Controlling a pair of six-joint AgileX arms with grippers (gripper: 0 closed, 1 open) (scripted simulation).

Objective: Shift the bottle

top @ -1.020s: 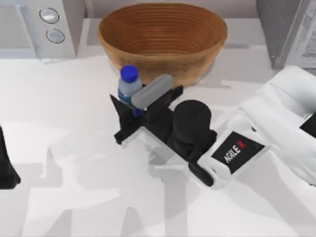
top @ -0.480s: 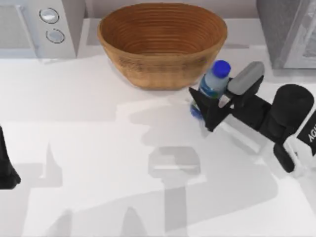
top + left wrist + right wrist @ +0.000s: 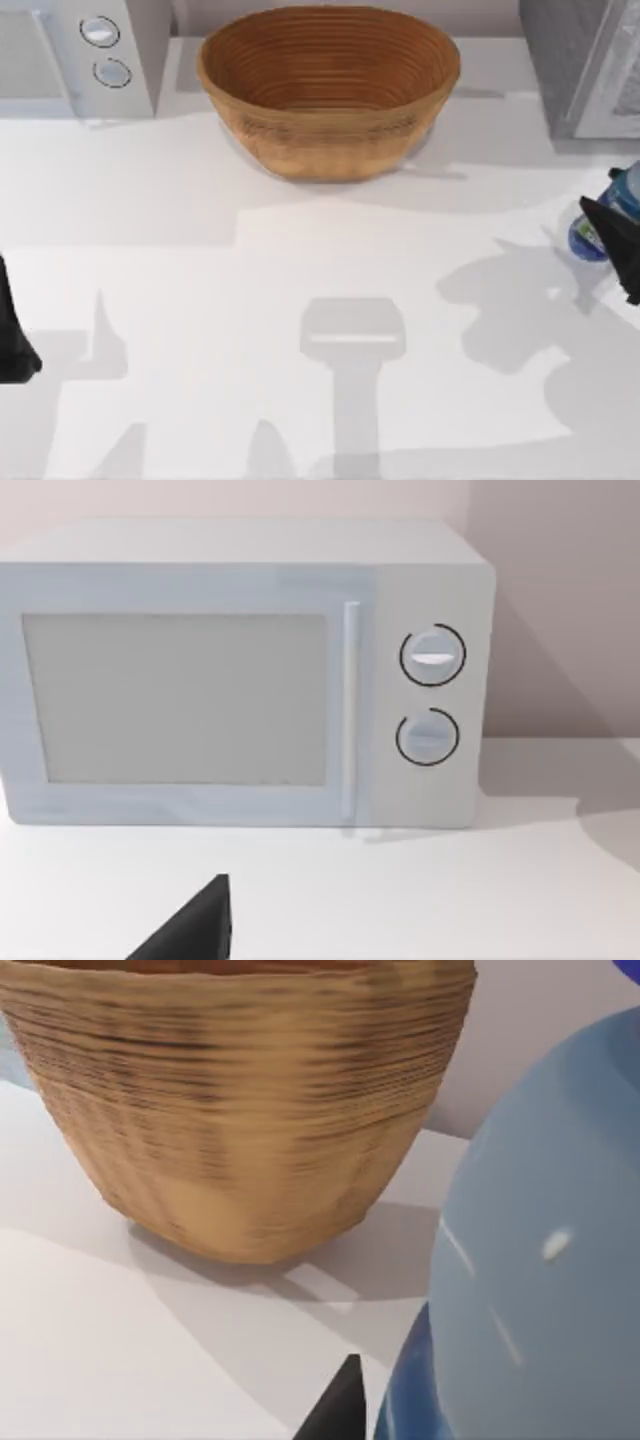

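The bottle, clear with a blue label, hangs tilted over the table at the far right edge of the top view, well to the right of the wicker basket. My right gripper is shut on it, with one black finger lying across its lower part and the rest of the arm cut off by the view's edge. In the right wrist view the bottle looms very close, the basket stands behind it, and a black fingertip shows below. My left gripper stays parked at the left edge.
A white microwave stands at the back left, and its door and two dials face the left wrist camera. A grey appliance fills the back right corner. The basket sits at the back centre on the white table.
My right gripper has carried the bottle from beside the basket's front left, past its right side, out to the table's far right edge. The left arm has not moved.
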